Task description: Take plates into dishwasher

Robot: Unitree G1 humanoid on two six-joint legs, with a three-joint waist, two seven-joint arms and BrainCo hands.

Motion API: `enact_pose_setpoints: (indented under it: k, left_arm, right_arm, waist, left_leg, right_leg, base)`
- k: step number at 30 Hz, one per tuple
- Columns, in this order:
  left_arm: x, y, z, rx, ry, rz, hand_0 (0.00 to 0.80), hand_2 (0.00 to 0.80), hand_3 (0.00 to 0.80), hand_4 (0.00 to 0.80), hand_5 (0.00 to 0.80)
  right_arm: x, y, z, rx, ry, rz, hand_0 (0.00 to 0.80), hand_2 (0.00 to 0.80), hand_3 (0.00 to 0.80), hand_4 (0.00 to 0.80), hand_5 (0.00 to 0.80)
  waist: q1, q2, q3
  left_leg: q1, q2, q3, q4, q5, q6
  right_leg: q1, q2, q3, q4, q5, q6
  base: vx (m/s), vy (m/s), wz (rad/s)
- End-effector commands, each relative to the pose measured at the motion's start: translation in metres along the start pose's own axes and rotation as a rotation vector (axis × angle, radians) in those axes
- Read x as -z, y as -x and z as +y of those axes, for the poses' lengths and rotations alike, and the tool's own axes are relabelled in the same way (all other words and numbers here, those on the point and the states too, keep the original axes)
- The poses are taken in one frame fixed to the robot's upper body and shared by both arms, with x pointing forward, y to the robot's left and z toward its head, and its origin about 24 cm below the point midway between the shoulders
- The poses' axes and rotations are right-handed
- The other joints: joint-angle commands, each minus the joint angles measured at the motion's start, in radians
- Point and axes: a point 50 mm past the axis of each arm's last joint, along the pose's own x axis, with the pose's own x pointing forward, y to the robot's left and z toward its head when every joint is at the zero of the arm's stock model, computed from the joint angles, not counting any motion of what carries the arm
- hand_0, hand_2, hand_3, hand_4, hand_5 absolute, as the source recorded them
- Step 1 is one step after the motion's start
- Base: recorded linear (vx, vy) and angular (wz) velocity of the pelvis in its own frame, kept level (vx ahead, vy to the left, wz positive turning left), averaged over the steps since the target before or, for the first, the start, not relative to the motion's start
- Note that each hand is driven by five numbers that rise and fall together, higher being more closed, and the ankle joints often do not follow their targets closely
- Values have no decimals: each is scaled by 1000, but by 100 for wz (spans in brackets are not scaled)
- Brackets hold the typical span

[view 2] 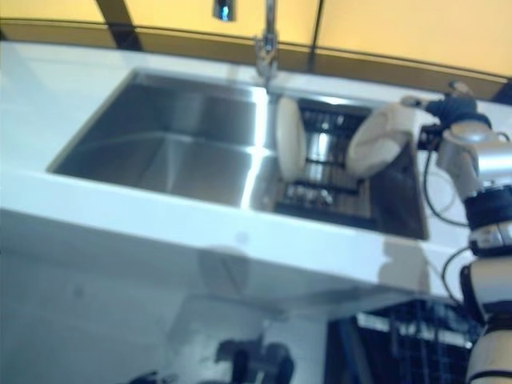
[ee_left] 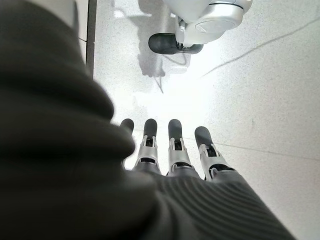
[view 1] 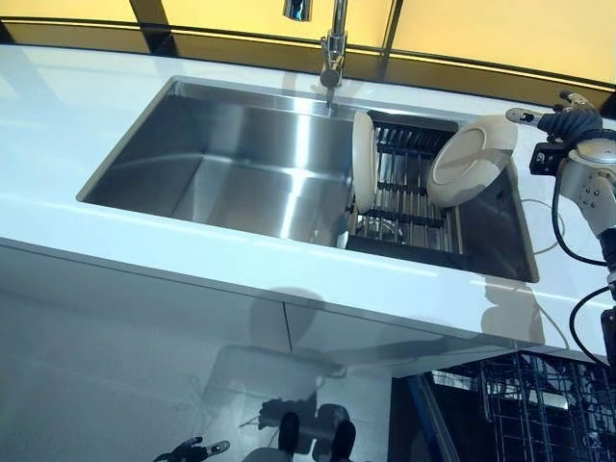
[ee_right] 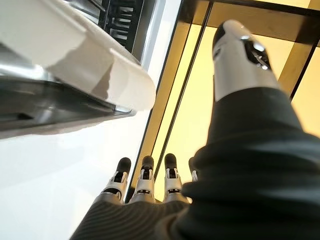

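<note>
Two white plates are in a black dish rack (view 1: 409, 197) at the right end of the steel sink (view 1: 231, 164). One plate (view 1: 364, 159) stands upright on edge at the rack's left. The other plate (view 1: 472, 159) leans tilted at the rack's right and also shows in the right wrist view (ee_right: 90, 65). My right hand (view 1: 570, 123) is over the counter just right of the tilted plate's upper rim. Its fingers (ee_right: 145, 182) are straight and hold nothing. My left hand (ee_left: 175, 150) hangs low in front of the cabinet (view 1: 192, 449), fingers straight, empty.
A faucet (view 1: 332, 48) stands behind the sink's middle. White counter (view 1: 87, 106) surrounds the sink. The dishwasher's dark wire rack (view 1: 539, 399) shows below the counter's front edge at the lower right. Pale floor fills most of the lower left, below the white cabinet fronts.
</note>
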Motion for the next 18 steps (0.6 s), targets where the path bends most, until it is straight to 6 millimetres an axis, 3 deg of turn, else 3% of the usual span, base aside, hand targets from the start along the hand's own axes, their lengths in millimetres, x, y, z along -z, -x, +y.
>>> enact_pose_setpoints:
  k: [1, 18]
  left_arm:
    - [10, 1, 7, -15, -49, 36, 0, 0, 0, 0, 0]
    - [8, 1, 5, -11, -42, 25, 0, 0, 0, 0, 0]
  right_arm:
    - [-25, 3, -7, -18, 21, -76, 0, 0, 0, 0, 0]
    - [-1, -1, 7, -120, 4, 21, 0, 0, 0, 0, 0]
  waist:
    - [3, -15, -46]
    - [6, -15, -32]
  left_leg:
    - [-12, 39, 31, -4, -67, -52]
    - [-14, 39, 30, -4, -66, -53]
  right_leg:
    - [36, -52, -18, 0, -69, 85]
    - [35, -50, -19, 0, -69, 81]
  base:
    - [0, 0, 0]
    - [0, 0, 0]
